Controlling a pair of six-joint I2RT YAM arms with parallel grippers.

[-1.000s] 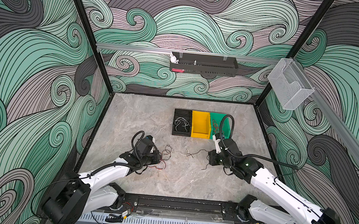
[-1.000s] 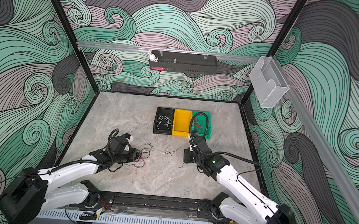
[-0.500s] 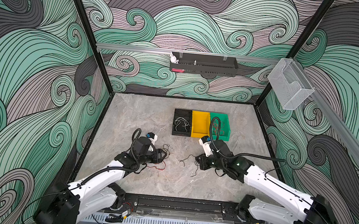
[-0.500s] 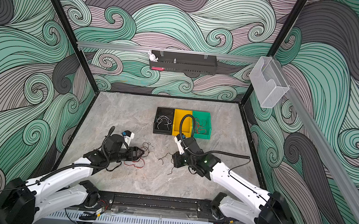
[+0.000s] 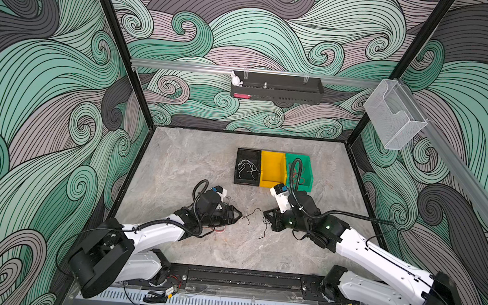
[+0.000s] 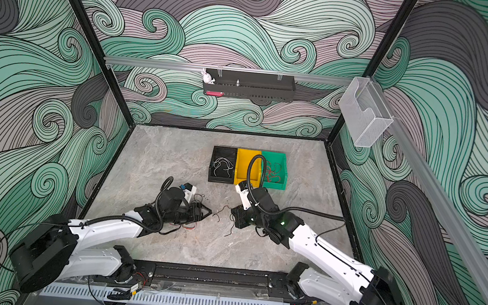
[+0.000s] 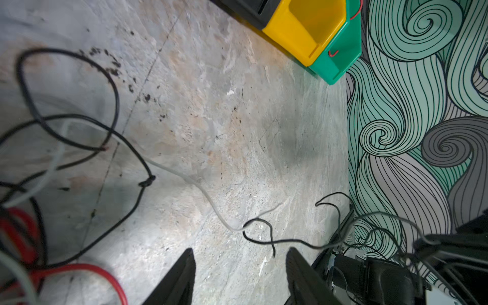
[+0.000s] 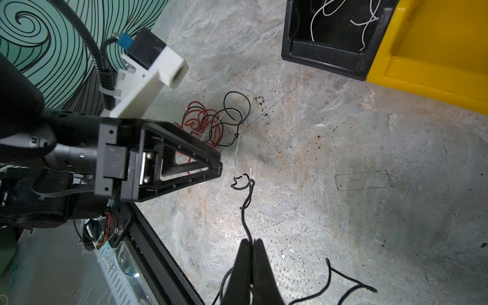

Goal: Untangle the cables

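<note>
The right gripper (image 8: 252,241) pinched shut on a limp, likely featherlight black cable (image 8: 247,206) leading from the tangle (image 8: 211,121), best taken near free ends; the left gripper (image 7: 240,252) gaped beside it.

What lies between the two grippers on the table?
A black cable, pinched in the shut right gripper, runs toward the open left gripper; its far end crosses a white cable. The right wrist view shows it.

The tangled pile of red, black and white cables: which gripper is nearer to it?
Left. The left gripper is open just beside the pile; the right gripper, shut on a black cable, is clearly farther from it.
</note>
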